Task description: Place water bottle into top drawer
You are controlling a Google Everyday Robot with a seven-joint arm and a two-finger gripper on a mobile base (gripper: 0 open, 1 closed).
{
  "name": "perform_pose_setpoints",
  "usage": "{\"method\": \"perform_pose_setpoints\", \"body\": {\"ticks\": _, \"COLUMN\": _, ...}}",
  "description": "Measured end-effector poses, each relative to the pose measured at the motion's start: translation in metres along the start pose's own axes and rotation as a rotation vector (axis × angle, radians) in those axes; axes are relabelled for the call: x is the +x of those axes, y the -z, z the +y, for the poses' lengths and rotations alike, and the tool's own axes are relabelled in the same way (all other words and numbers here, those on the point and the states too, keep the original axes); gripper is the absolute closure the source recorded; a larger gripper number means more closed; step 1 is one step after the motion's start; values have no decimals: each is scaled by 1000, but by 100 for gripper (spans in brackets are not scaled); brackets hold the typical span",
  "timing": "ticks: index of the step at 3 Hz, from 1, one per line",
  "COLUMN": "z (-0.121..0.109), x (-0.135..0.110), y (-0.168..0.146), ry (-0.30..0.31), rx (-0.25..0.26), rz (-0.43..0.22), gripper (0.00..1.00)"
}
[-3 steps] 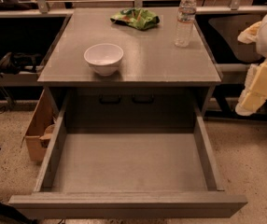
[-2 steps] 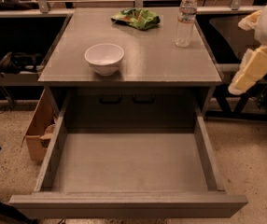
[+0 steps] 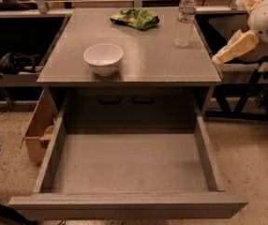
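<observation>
The water bottle (image 3: 185, 18) stands upright at the back right of the grey tabletop (image 3: 148, 60); it is clear and ribbed, with a white cap. The top drawer (image 3: 127, 205) is pulled fully open below the table, and its bare grey floor holds nothing. My gripper (image 3: 220, 58) is at the right edge of the view, just off the table's right side. It is well above the tabletop, to the right of and nearer than the bottle, and touches nothing. My white arm body (image 3: 267, 22) is behind it.
A white bowl (image 3: 103, 58) sits on the left of the tabletop. A green crumpled chip bag (image 3: 136, 18) lies at the back middle. A dark recessed panel with two black handles (image 3: 127, 99) is under the tabletop. A cardboard box (image 3: 39, 128) stands on the floor at left.
My arm and gripper have moved back and left toward the table's right edge. The bottle, bowl and drawer have not moved.
</observation>
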State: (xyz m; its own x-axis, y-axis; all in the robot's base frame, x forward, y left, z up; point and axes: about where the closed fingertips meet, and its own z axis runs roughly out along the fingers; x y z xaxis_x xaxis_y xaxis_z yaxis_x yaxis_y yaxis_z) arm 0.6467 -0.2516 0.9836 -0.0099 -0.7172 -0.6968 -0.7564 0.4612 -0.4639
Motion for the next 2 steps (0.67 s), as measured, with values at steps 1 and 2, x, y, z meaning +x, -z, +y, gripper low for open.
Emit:
{"method": "perform_pose_setpoints", "body": {"ticks": 1, "z": -19, "x": 6, "y": -23, "ry": -67, "rx": 48, "rz": -143, "gripper": 0}}
{"method": "perform_pose_setpoints", "body": {"ticks": 2, "z": -15, "x": 8, "y": -33, "ry": -87, "rx": 35, "rz": -153, "gripper": 0}}
